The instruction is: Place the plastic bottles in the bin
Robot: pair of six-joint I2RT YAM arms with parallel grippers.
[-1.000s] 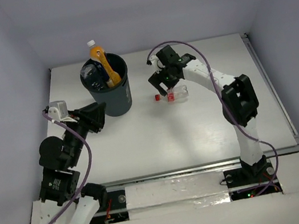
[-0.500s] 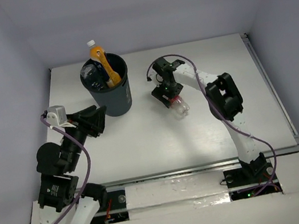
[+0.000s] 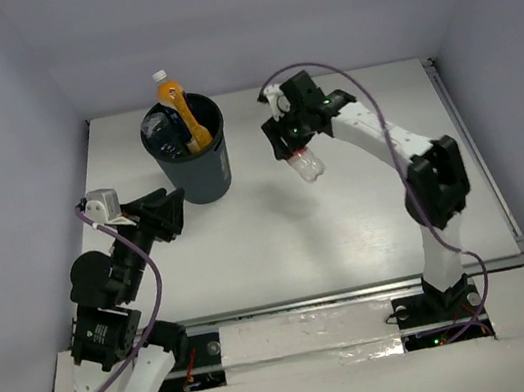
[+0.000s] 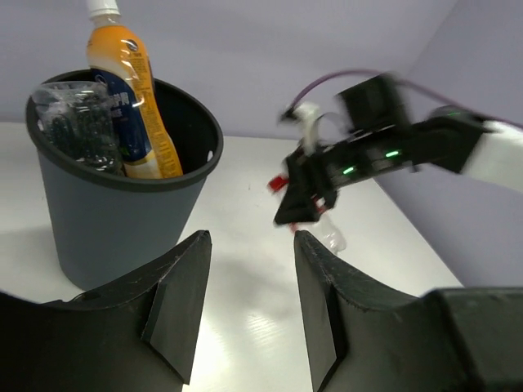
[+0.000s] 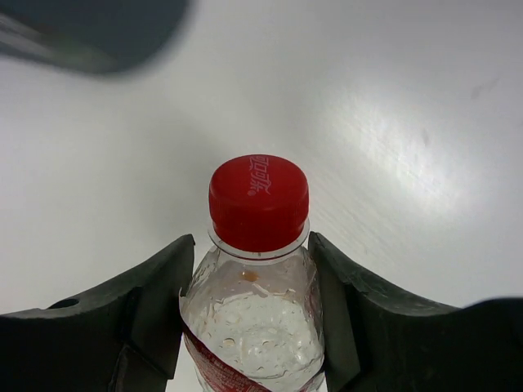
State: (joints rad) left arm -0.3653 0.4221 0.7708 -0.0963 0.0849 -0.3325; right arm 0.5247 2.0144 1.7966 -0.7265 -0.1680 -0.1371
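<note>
R gripper (image 5: 250, 253) grips 1 red-cap bottle (image 5: 253, 314); L gripper (image 4: 249, 249) open, empty; 1 bin (image 4: 106, 224) w/ 1 orange bottle (image 4: 129, 86).

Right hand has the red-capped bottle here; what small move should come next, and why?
Probably carry the right hand leftward until it is over the bin. Its fingers clamp the red-capped bottle just below the cap, and the bin stands apart to its left, mouth open upward.

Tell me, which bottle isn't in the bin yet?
The clear red-capped bottle, gripped by the right gripper; the orange bottle and others sit in the black bin.
</note>
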